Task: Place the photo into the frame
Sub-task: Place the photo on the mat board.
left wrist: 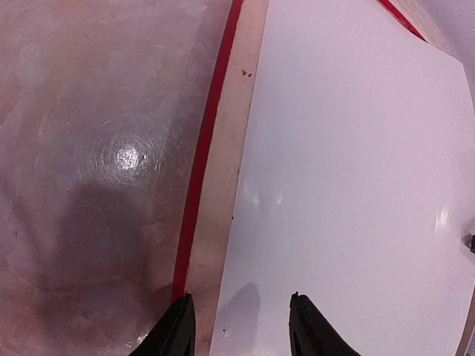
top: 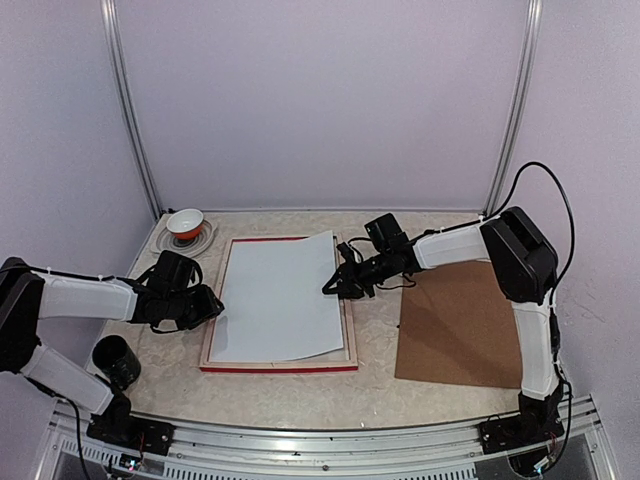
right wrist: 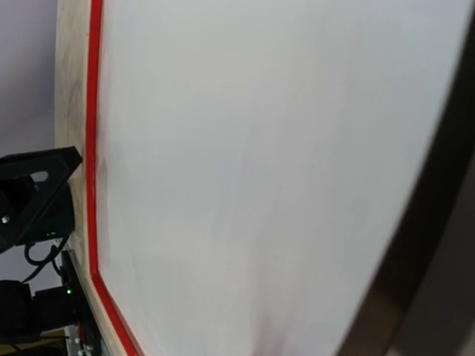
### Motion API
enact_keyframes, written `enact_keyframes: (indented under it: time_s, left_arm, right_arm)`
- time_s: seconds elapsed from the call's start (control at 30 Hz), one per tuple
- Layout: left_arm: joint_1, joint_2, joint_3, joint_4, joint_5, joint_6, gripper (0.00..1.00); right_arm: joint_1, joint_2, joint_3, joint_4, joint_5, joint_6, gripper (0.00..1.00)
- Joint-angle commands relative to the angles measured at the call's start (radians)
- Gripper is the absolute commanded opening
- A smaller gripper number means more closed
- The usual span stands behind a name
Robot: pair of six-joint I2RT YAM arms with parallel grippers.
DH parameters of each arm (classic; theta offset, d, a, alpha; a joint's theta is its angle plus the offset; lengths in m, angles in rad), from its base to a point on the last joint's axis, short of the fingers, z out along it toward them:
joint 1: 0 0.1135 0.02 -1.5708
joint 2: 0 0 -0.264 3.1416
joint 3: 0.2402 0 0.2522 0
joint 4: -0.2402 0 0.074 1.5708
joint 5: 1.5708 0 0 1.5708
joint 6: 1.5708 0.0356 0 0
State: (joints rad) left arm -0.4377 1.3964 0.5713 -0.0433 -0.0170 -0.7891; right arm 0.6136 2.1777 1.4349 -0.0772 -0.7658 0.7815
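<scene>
The frame (top: 211,343) lies flat with its pale wood back up and a red rim showing round it. The photo (top: 275,295) rests on it white side up, slightly askew, its far right corner lifted off the frame. My left gripper (top: 212,306) is at the frame's left side. In the left wrist view it (left wrist: 239,305) is open, straddling the photo (left wrist: 349,185) edge and the wood of the frame (left wrist: 226,163). My right gripper (top: 336,283) is at the photo's right edge. The photo (right wrist: 260,148) fills the right wrist view and hides the fingers; the frame (right wrist: 93,148) shows at its left.
A brown backing board (top: 460,325) lies flat to the right of the frame, under the right arm. A red and white bowl (top: 186,222) stands on a plate at the back left. A black cup (top: 115,358) stands near the left arm's base.
</scene>
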Motion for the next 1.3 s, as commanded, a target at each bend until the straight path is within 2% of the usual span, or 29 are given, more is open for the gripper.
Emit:
enact_keyframes:
  time_s: [0.0, 0.37, 0.93, 1.27]
  left_arm:
    - [0.007, 0.009, 0.006, 0.011, 0.010, -0.007, 0.44]
    - [0.007, 0.006, -0.005, 0.020, 0.009, -0.010, 0.44]
    - [0.007, 0.006, -0.014, 0.031, 0.011, -0.013, 0.44]
    - [0.006, 0.003, -0.011, 0.029, 0.008, -0.014, 0.44]
  right_arm:
    - [0.014, 0.021, -0.003, 0.026, -0.008, 0.021, 0.17]
    - [0.014, 0.006, -0.017, 0.024, 0.025, 0.023, 0.15]
    - [0.015, -0.041, -0.001, -0.096, 0.144, -0.067, 0.34]
    - [0.016, -0.069, 0.026, -0.168, 0.193, -0.123, 0.42]
